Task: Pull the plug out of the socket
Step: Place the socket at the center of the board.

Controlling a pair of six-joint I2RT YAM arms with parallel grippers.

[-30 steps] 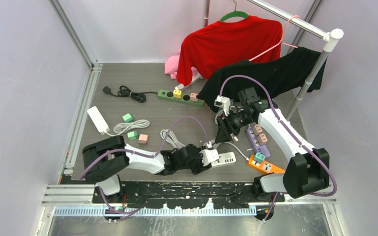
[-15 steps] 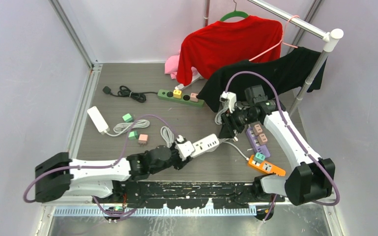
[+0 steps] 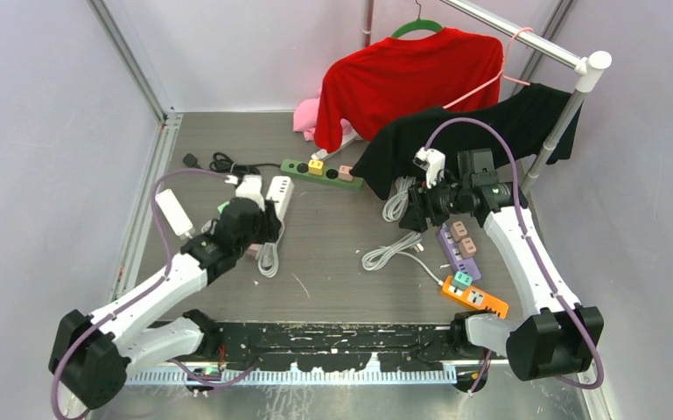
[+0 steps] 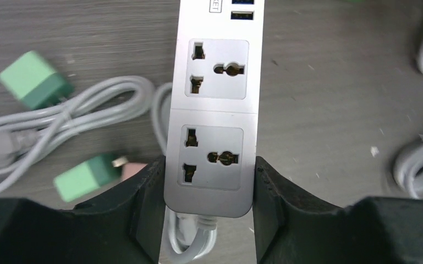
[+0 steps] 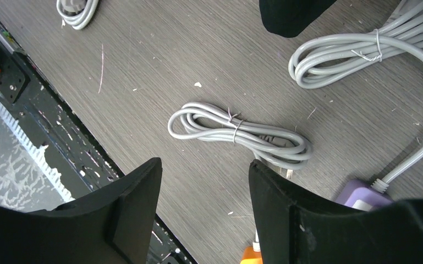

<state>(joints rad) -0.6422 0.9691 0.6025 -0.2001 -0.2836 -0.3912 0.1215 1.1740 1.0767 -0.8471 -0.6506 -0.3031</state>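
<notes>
- Since both sockets on the white power strip show bare in the left wrist view, we judge the pull itself done.
- Left tool is clenched on the strip's sides, with the cord end nearest the tool and the USB end beyond its tips.
- Right tool is released and holds nothing. The tied grey cord lies on the bench directly below it. It is likely the plug's cord, but the plug is too small to make out.
- Next, we reckon: lower the strip flat, then let go.
- The top view shows the arms well apart but hides the socket faces. Only the wrist views settle each grip.
</notes>
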